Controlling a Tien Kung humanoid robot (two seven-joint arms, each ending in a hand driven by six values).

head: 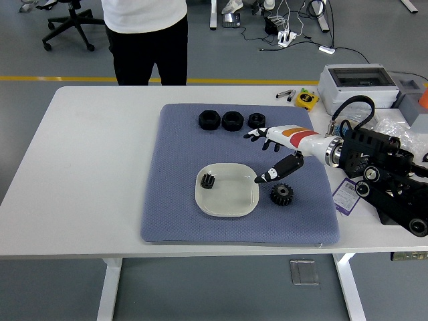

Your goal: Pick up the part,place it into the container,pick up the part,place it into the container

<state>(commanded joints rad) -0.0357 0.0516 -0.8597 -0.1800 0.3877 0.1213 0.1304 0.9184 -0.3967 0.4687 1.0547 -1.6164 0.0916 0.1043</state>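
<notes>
A small black gear part [208,180] lies in the white square dish [237,204], near its left side. A larger black gear [281,194] sits on the blue mat just right of the dish. My right hand [267,157] hovers open above the mat between the dish and the back row of parts, fingers spread, thumb pointing down toward the dish's right rim. It holds nothing. Three black ring-shaped parts [231,120] line the back of the mat. The left arm does not show.
The blue mat [174,200] covers the table's middle. A grey box [358,81], plastic bags [394,134] and a yellow tape measure [307,99] crowd the back right. A person [144,33] stands at the far side, hands out of sight.
</notes>
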